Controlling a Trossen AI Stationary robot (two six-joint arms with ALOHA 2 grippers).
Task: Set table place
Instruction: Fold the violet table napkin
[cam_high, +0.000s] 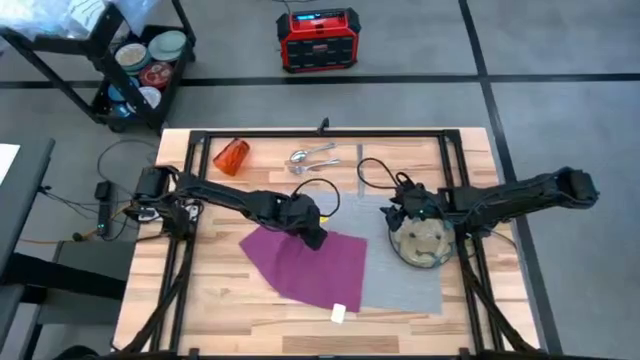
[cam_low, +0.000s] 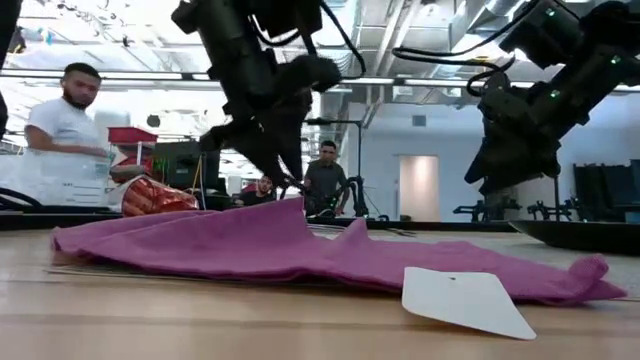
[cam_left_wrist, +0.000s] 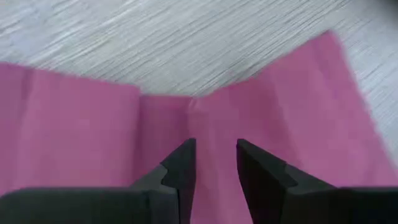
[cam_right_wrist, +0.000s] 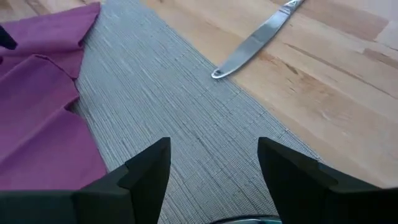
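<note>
**Place setting, part laid: napkin under adjustment**

Landmark: grey woven rectangular placemat (cam_high: 400, 285), on the light wooden plank table (cam_high: 210, 290).

- Magenta cloth napkin (cam_high: 305, 262): rumpled, skewed, one side overlapping the placemat's edge and the rest on bare wood. Judged light, limp and prone to fold or drag; best pinched at a corner or hem, not mid-cloth. A white tag (cam_high: 339, 314) lies at its near corner.
- Round green-brown patterned plate (cam_high: 422, 243): on the placemat's far half. Judged rigid and breakable; take by the rim.
- Silver cutlery (cam_high: 312, 158): beyond the placemat, close to it.
- Small orange cup (cam_high: 231, 157): on its side, farther off than the cutlery.
- Left gripper (cam_left_wrist: 214, 163): over the napkin's far edge, jaws narrowly parted, nothing between them.
- Right gripper (cam_right_wrist: 211, 168): above the plate, jaws wide, empty.
</note>
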